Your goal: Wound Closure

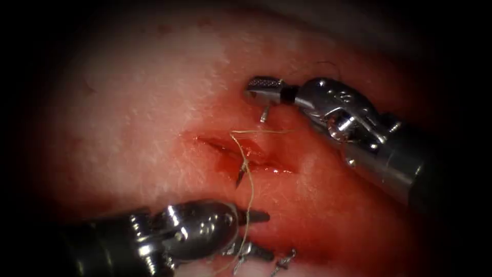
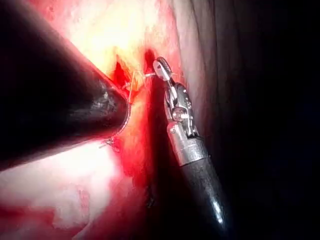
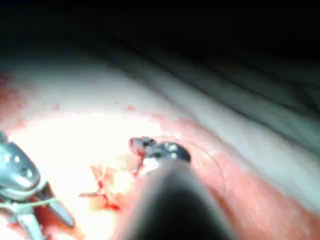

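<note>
A pale pink slab of tissue point(image 1: 154, 92) is seen from the endoscope, with a short red cut point(image 1: 241, 154) at its middle and red fluid point(image 1: 307, 205) spread around and below the cut.

The right arm's silver tool point(image 1: 262, 92) comes in from the right and is held above the cut. Its fingers are closed on the blunt end of a thin curved steel needle point(image 1: 264, 113), which points down toward the tissue just above the cut. The needle's sharp tip point(image 1: 240, 177) is seen emerging from the tissue below the cut, so the needle's middle is buried.

A fine yellowish thread point(image 1: 249, 200) runs from the cut downward past the left arm's dark metal tool point(image 1: 253, 233), which lies below the cut with its fingers apart, holding nothing.

Small cut thread ends point(image 1: 284, 261) lie beside it.
</note>
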Controlling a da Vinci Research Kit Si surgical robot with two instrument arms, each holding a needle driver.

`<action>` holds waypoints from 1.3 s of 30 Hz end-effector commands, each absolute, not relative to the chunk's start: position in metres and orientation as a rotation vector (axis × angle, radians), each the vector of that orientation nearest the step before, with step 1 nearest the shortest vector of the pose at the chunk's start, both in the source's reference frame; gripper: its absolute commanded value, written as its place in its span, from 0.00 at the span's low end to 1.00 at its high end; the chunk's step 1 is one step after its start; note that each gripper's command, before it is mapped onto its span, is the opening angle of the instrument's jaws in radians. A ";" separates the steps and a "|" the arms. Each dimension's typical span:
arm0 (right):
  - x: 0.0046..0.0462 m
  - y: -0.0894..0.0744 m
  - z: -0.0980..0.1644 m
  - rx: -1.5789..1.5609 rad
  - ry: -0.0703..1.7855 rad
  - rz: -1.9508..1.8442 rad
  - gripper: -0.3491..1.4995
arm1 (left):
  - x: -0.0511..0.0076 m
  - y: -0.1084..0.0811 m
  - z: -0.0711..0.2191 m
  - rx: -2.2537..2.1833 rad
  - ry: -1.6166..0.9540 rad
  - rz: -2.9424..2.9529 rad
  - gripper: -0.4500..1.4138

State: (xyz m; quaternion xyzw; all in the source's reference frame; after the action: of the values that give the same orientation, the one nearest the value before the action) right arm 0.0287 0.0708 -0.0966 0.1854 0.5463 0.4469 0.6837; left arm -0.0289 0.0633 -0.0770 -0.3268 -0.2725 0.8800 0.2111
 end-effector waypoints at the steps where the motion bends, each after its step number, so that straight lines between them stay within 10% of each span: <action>1: 0.0296 0.072 -0.097 0.412 1.231 1.000 0.00 | -0.0296 0.064 -0.077 -0.911 -0.758 2.447 0.49; 29: 0.0325 0.067 -0.097 0.874 1.160 1.066 0.00 | -0.0273 0.061 -0.079 -0.875 -0.700 2.548 0.49; 33: 0.0332 0.067 -0.096 0.775 1.212 1.086 0.73 | -0.0238 0.060 -0.080 -0.828 -0.666 2.581 0.50; 39: 0.0331 0.068 -0.096 0.734 1.223 1.085 0.78 | -0.0188 0.061 -0.083 -0.787 -0.523 2.561 0.51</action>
State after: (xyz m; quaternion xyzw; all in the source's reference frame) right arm 0.0325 0.0667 -0.0964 0.3211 0.5306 0.4749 0.6244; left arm -0.0179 0.0614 -0.0839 -0.2889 -0.1768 0.9192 0.2009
